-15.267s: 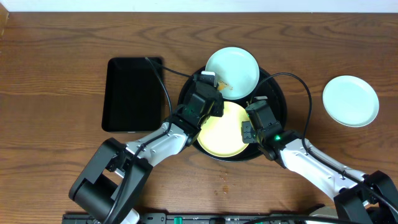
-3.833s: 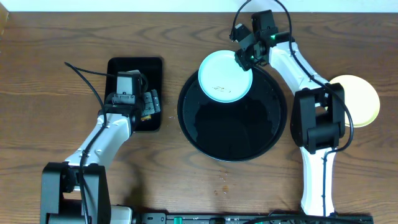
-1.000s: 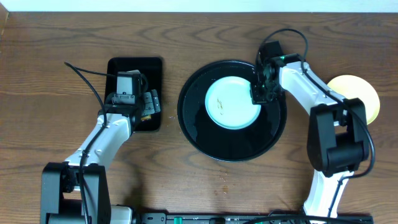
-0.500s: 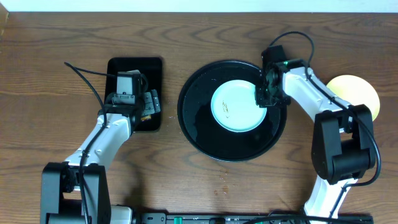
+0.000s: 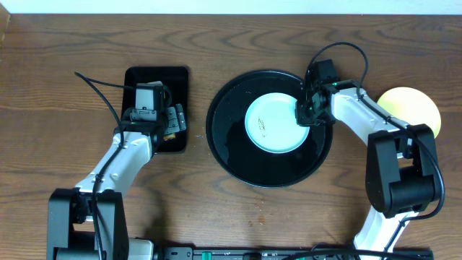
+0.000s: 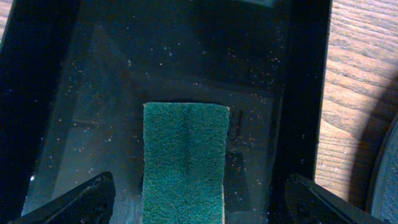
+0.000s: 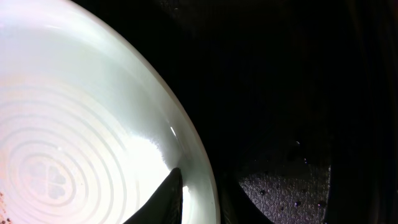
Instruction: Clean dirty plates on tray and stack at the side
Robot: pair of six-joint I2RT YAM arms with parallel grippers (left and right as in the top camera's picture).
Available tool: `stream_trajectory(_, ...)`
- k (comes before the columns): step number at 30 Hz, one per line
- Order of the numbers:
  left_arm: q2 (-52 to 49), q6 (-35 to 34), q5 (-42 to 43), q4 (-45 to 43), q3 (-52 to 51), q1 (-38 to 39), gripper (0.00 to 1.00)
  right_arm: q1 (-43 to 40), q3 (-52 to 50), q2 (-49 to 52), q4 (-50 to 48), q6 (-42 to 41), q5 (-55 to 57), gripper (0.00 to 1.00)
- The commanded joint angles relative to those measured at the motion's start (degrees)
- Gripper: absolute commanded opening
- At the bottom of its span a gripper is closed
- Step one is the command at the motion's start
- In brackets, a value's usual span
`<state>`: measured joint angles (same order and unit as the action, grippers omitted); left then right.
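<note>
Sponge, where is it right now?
In the left wrist view the sponge lies flat in the rectangular tray left of the round tray, between the fingers of the open left gripper.

Green sponge (image 6: 185,163) flat inside rectangular black tray (image 6: 155,56), tray wet-speckled.

Overhead looks straight down; wrist cameras peer closely at rectangular tray (image 6: 186,56) and plate (image 7: 74,124).
</note>
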<state>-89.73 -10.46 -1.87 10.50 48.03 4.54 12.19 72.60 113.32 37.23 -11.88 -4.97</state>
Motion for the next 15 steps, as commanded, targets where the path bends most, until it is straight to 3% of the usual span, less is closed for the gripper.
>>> stream_trajectory(1,-0.37,0.17,-0.70,0.20,-0.35,-0.28,0.88,-1.46,-1.73,1.09,-0.02,0.81,-0.44,0.18)
stream_trajectory(3,-0.37,0.17,-0.70,0.20,-0.35,-0.28,0.87,-1.86,-1.73,1.11,0.00,0.81,-0.44,0.21)
stream_trajectory(7,-0.37,0.17,-0.70,0.20,-0.35,-0.28,0.88,-1.95,-1.73,1.11,0.02,0.79,-0.46,0.39)
stream_trajectory(15,-0.39,0.17,-0.70,-11.61,-0.35,-0.28,0.87,-1.95,-1.75,1.11,0.87,1.97,-0.42,0.47)
